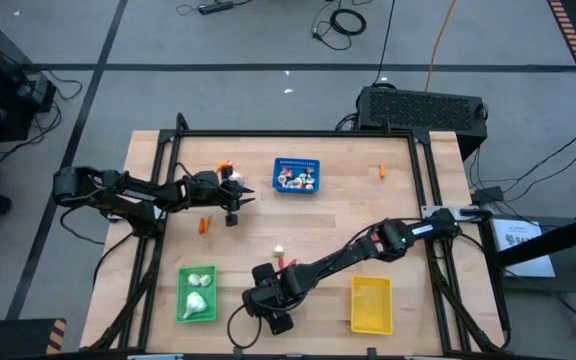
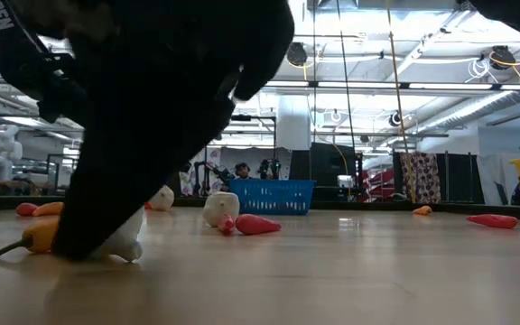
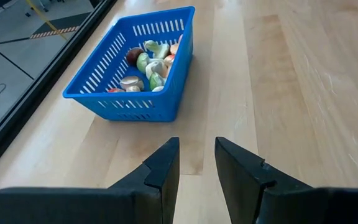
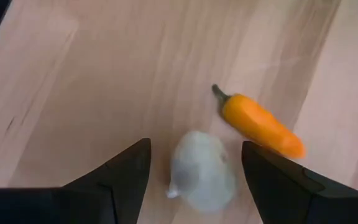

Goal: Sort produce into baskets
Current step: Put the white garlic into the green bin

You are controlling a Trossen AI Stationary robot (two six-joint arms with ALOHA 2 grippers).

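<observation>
Near the table's front edge, between the green basket [image 1: 196,294] and the yellow basket [image 1: 371,305], the right gripper [image 1: 268,298] is seen lowered to the wood, its fingers spread wide on either side of a white garlic bulb [image 4: 201,169] without being closed on it. An orange pepper [image 4: 261,125] with a dark stem is seen just beside the bulb, apart from the fingers. Little room is left between this gripper and the front rim, while bare wood lies open toward the table's middle. A white-and-red round piece [image 1: 280,252] and a red stick [image 2: 256,224] lie just behind the gripper.

Toward the back, the left gripper [image 1: 234,200] is held over the wood well short of the blue basket [image 1: 296,176], its fingers parted by a narrow gap with nothing between them. A clear strip of table separates it from the basket's perforated wall. Small orange pieces [image 1: 204,225] lie just in front of this gripper.

The blue basket is filled with mixed pieces in white, green and red [image 3: 146,65]; it stands close to the back rail. Three white bulbs [image 1: 197,290] are held in the green basket. A lone orange stick [image 1: 381,171] lies near the back right corner, well apart from everything else.
</observation>
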